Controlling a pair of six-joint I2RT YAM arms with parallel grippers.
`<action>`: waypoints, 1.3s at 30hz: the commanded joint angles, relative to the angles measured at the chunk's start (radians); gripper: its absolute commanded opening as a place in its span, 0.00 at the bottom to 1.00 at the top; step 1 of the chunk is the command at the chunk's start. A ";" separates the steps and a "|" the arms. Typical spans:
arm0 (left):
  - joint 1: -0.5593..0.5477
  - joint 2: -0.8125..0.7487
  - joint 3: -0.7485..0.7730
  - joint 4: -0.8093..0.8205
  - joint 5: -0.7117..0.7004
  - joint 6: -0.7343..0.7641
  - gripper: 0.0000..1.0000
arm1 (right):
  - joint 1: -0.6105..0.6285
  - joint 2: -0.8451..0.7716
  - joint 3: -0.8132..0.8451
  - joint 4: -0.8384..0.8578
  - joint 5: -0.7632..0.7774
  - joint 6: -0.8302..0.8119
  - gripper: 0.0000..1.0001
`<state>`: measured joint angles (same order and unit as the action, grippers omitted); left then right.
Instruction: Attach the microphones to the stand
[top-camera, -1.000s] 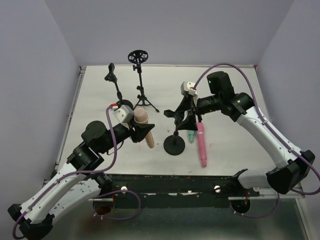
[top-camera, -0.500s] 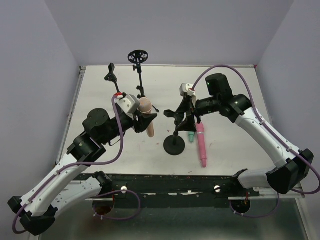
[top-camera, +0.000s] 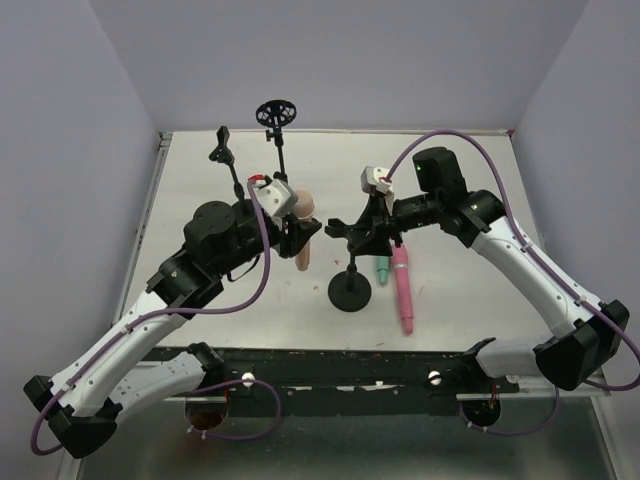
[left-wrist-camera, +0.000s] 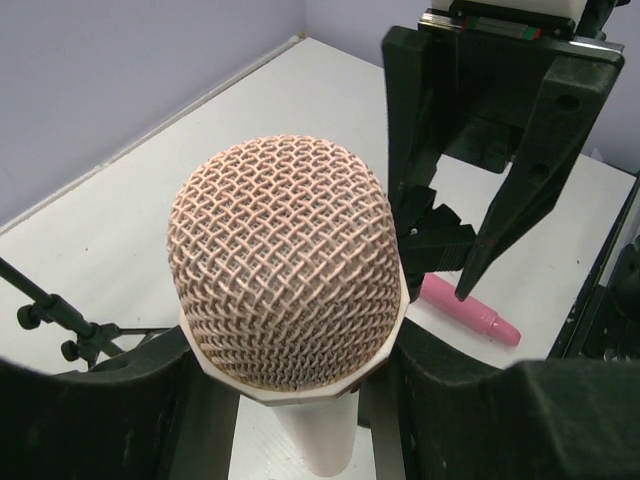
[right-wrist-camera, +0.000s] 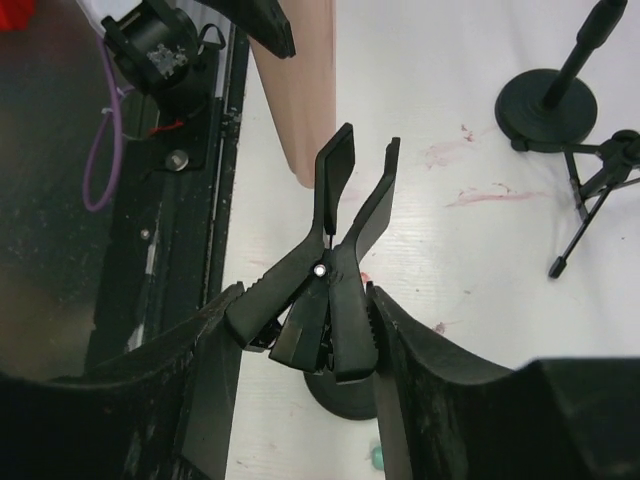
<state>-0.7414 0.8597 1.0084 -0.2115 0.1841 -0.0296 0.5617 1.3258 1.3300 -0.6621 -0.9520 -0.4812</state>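
Peach-beige microphone (left-wrist-camera: 288, 290): the head carried a fine woven lattice mesh in one peach tone, and the shaft was plain and paler.
Pink microphone (top-camera: 404, 290): uniform bright pink.
Teal-green microphone (top-camera: 382, 271): only a teal-green end was visible.
Clip (right-wrist-camera: 335, 270) and round-based stand (top-camera: 349, 291): matt black throughout.
Tripod stand (top-camera: 276, 110): black.
Counter (right-wrist-camera: 450, 80): white, marked with faint reddish smears.
Cables (top-camera: 447, 130): purple.
Arms (top-camera: 530, 265): white shells with black joints.
Walls (top-camera: 340, 60): pale lilac.
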 joint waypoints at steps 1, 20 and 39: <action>0.004 0.018 0.050 0.020 0.011 0.016 0.00 | 0.004 -0.017 0.005 0.004 -0.044 0.000 0.45; 0.004 0.084 0.125 -0.017 0.075 0.076 0.00 | 0.004 -0.016 -0.008 0.018 -0.031 0.029 0.79; 0.005 0.142 0.190 -0.038 0.107 0.149 0.00 | 0.001 -0.053 -0.045 -0.008 -0.002 -0.045 0.18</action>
<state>-0.7406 0.9771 1.1400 -0.2314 0.2626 0.0528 0.5617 1.2984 1.2995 -0.6369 -0.9543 -0.4717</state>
